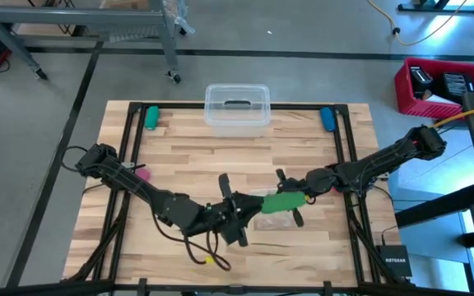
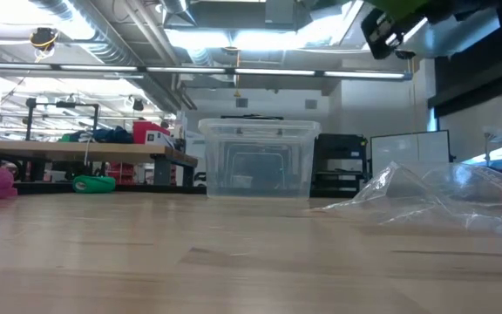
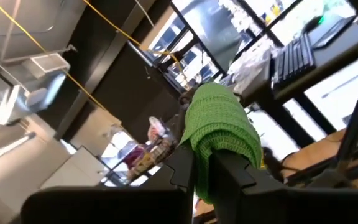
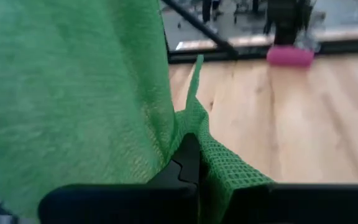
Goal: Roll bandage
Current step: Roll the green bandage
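Bandage (image 1: 284,201) up off the table, over the clear bag (image 1: 275,220), near-side of the bin (image 1: 237,108). Soft, light, floppy: best pinched at the ends. Nipped between left gripper (image 1: 239,209) and right gripper (image 1: 296,196), both pressed on fabric.

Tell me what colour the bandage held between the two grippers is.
Bright green, with an open woven mesh texture. The bandage shows best in the right wrist view.
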### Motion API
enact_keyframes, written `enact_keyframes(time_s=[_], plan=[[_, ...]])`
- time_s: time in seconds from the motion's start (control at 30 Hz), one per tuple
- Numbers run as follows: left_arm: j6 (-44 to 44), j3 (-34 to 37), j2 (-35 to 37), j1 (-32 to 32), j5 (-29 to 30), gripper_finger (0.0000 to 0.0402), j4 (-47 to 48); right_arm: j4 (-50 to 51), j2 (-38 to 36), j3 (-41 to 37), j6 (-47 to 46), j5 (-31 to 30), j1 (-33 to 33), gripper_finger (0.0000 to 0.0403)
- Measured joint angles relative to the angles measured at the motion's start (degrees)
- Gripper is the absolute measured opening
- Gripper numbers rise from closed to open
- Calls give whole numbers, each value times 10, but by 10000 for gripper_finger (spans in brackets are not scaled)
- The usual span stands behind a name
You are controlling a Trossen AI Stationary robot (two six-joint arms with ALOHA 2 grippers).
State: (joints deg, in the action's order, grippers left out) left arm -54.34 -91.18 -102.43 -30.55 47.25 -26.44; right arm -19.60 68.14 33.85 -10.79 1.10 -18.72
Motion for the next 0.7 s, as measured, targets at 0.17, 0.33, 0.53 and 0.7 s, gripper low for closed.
enact_keyframes(time_s=[0.17,0.33,0.53,0.7], plan=[[-15,0,0,6,4,24,6,9,0,0,-106,-17,-8,28],[-1,0,0,7,6,24,24,5,-14,5,-93,-27,-7,111],[31,0,0,-2,6,24,67,58,-65,22,-37,-106,-6,210],[91,1,0,-2,-2,24,120,114,-100,39,-37,-154,-6,251]])
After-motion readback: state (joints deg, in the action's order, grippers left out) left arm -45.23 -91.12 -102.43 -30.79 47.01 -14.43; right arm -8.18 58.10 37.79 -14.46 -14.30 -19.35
